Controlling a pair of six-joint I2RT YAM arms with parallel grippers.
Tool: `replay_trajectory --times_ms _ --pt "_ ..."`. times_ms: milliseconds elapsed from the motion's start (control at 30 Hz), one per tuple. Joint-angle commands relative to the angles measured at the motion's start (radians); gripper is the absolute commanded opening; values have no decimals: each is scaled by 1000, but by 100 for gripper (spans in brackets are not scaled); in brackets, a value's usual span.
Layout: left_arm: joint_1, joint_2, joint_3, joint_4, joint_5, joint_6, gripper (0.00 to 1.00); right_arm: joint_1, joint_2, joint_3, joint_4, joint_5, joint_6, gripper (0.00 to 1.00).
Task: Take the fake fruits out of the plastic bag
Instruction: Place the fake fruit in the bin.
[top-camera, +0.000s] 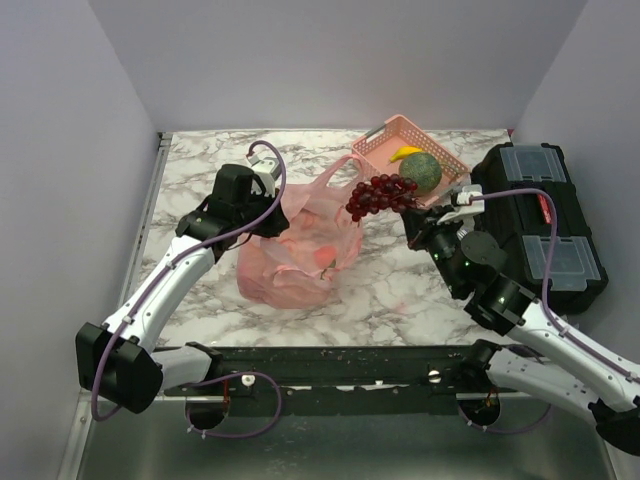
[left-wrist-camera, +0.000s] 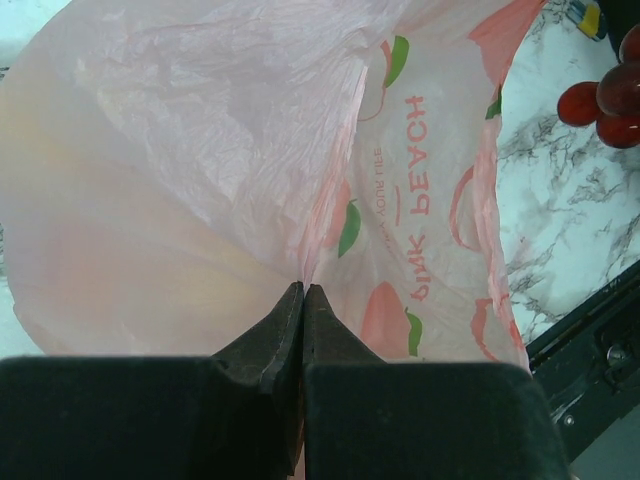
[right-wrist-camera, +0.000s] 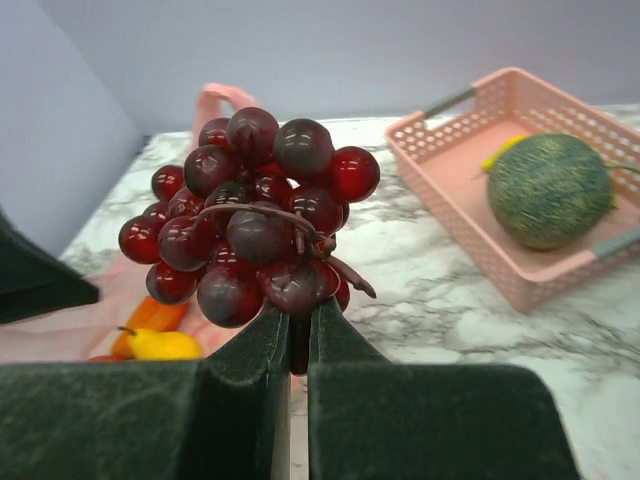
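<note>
Marble-patterned table (top-camera: 400, 290), grey veins on white. Black toolbox (top-camera: 540, 220) at the right edge, lid latched.

Pink bag (top-camera: 295, 250): thin, crinkled film, slumped at table centre, printed with peaches and "PINK PEACH". Left gripper (left-wrist-camera: 303, 292) has its jaws pressed together on a fold of the film at the bag's upper left side; the pinch lifts that side.

Pink lattice basket (top-camera: 400, 122) at the far side, right of the bag and apart from it. Inside: green melon (top-camera: 421, 172), with a banana (top-camera: 405, 153) just behind it.

Grapes (top-camera: 380, 195): dark red bunch, out of the bag, held off the table between bag and basket. Right gripper (right-wrist-camera: 297, 320) is clamped on the bunch's underside, fingers nearly touching.

Smallest: a yellow fruit (right-wrist-camera: 160, 344) and an orange fruit (right-wrist-camera: 150, 315), touching, lying on the pink film. Whether they sit inside the bag or on it, cannot tell.
</note>
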Motion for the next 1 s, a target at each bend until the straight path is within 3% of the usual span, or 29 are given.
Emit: replay_trajectory --times_ms 0,300,633,967 --pt "-4 14 37 -15 -5 -8 0 3 -30 -60 -7 213 -27 1" --pt "-5 17 38 -20 -22 -3 0 3 -96 -146 33 385 2 1" --pt "-4 19 39 -22 -25 -5 0 -6 79 -145 70 499 50 1" --pt "-3 -1 35 -19 -32 -5 0 -230 410 80 172 196 85 1"
